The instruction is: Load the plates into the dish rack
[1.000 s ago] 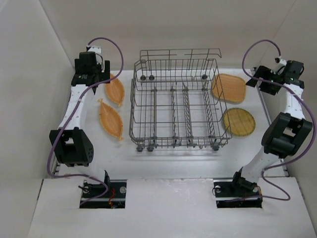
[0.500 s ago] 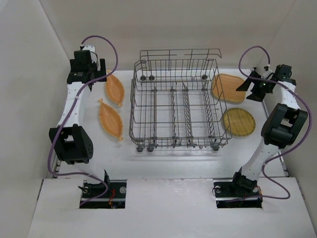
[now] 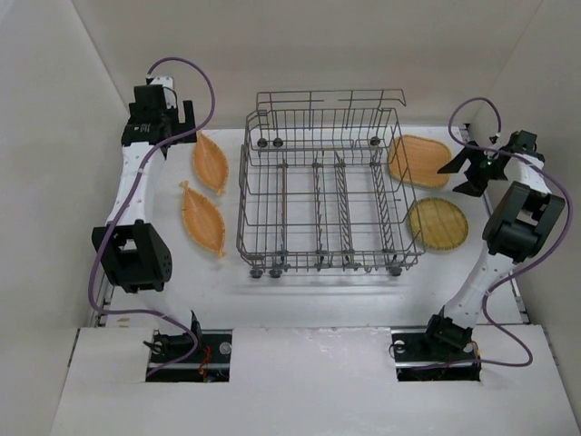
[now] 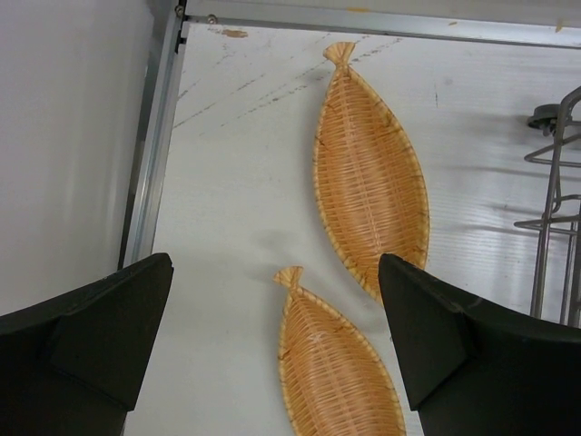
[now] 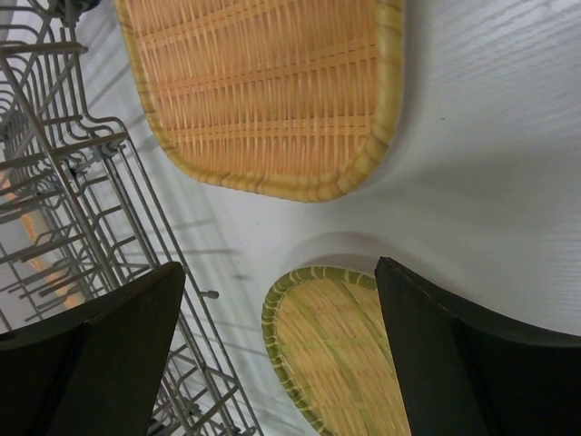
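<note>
**Robot lab test cell**

Plain white panels (image 3: 54,109) box in a white table (image 3: 318,295) w/ an aluminium rail (image 4: 148,163) along its edge. Two robot arms, the left arm (image 3: 132,259) & the right arm (image 3: 519,222), are bolted at the near edge, purple cables (image 3: 182,60) looping loose off them. The dish rack (image 3: 322,195) sits straight on the tabletop: a bench setup.
</note>
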`<control>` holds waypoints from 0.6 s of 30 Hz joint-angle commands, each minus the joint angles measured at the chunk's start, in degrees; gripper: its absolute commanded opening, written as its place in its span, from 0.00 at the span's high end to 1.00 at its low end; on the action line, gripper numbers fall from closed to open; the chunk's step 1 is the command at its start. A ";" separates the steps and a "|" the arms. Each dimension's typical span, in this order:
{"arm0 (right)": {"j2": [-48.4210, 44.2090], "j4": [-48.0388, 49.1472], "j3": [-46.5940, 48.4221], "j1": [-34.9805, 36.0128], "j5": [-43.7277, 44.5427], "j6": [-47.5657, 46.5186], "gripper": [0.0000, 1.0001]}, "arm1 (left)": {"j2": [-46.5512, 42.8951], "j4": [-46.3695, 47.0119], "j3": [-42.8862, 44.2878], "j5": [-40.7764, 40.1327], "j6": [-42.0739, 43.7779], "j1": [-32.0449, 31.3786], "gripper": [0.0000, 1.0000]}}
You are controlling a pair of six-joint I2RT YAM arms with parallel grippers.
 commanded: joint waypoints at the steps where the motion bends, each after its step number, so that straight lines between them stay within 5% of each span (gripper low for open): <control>1: 0.87 1.17 2.30 -1.32 -2.39 1.65 0.08 | -0.17 -0.54 3.59 0.86 -0.80 0.01 0.00; 18: 8.96 2.40 7.75 -4.05 -9.06 7.10 0.07 | 3.88 -3.70 9.92 1.92 -0.53 -0.43 0.00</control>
